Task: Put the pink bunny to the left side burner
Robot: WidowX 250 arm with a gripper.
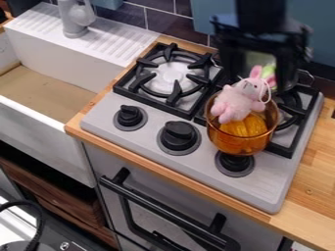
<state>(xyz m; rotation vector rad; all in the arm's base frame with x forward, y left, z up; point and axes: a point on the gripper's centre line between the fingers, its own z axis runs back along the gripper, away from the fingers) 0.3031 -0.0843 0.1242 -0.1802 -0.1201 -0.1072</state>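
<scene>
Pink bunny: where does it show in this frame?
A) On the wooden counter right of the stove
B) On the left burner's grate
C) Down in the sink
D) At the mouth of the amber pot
D: the pink bunny shows at the opening of the amber pot, to the right of the left burner.

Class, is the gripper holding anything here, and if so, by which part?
It cannot be told. The gripper is by the head of the pink bunny, but no grip shows clearly; the bunny's lower body is at the amber pot.
</scene>
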